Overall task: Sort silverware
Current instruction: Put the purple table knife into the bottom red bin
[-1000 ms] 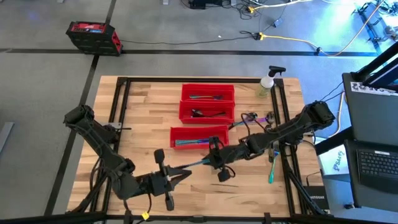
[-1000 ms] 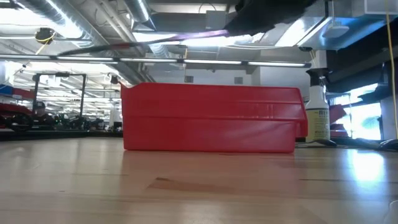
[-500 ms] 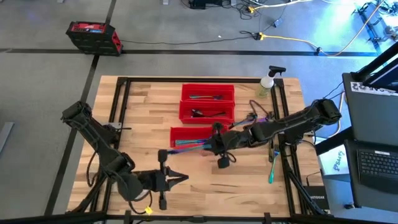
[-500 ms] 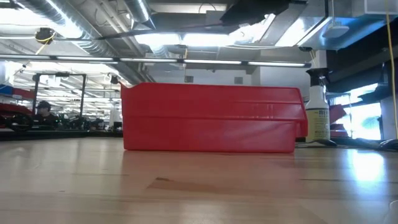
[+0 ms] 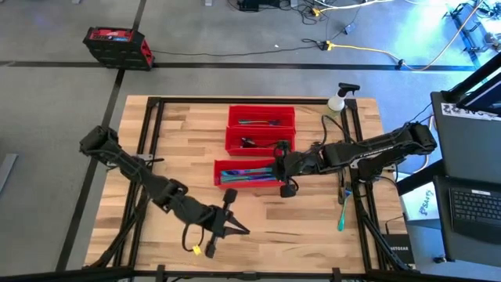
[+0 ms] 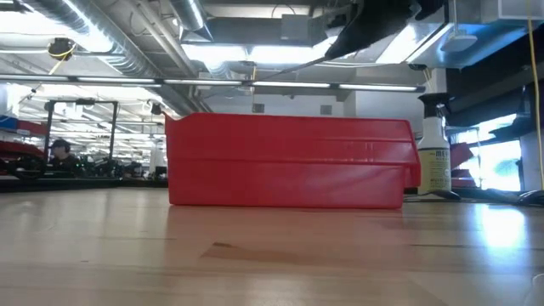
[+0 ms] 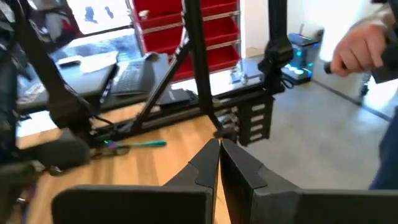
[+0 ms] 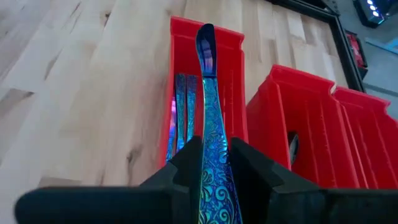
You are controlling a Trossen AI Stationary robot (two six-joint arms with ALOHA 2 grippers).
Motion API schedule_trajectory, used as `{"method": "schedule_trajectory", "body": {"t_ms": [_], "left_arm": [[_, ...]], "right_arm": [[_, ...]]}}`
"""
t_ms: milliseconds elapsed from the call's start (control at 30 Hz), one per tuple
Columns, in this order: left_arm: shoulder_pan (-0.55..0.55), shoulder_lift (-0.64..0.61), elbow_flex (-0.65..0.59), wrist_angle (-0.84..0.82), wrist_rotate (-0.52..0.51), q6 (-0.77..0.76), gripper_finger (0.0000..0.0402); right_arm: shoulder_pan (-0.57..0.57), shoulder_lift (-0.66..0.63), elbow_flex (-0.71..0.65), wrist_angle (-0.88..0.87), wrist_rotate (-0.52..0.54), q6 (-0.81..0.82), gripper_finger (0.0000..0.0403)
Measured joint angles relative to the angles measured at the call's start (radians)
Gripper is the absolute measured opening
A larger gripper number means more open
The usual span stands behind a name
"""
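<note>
High view: the right gripper has carried its knife from mid-table to over the near bin.

Right wrist: fingers are clamping the knife, so dropping looks next.

Left wrist: the left gripper is retreating, clenched empty.

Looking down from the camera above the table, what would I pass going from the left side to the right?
Left gripper, shut, near the front edge → nearest red bin holding colourful cutlery → right gripper, holding a blue-purple piece over that bin's end → teal utensil on the wood → spray bottle at the back.
</note>
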State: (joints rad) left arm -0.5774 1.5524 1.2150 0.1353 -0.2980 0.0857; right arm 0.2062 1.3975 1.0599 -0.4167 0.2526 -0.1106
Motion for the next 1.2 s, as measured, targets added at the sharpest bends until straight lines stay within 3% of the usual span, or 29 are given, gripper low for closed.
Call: {"method": "schedule_trajectory", "body": {"t_ms": [200, 400, 667, 1067, 1200], "left_arm": [[0.024, -0.077, -0.244, 0.335, 0.061, -0.045, 0.0000], [0.009, -0.197, -0.490, 0.599, -0.005, -0.105, 0.0000], [-0.038, -0.300, -0.608, 0.613, -0.153, -0.132, 0.0000], [-0.041, -0.304, -0.616, 0.607, -0.186, -0.178, 0.0000], [-0.043, -0.304, -0.616, 0.589, -0.186, -0.202, 0.0000]], "right_arm": [[-0.028, 0.000, -0.009, 0.004, -0.009, -0.006, 0.0056], [-0.091, 0.000, -0.043, 0.079, -0.086, -0.001, 0.0056], [-0.122, 0.010, -0.096, 0.134, -0.167, 0.049, 0.0056], [-0.122, 0.075, -0.142, 0.187, -0.151, 0.082, 0.0056], [-0.122, 0.078, -0.142, 0.186, -0.151, 0.106, 0.0076]]}}
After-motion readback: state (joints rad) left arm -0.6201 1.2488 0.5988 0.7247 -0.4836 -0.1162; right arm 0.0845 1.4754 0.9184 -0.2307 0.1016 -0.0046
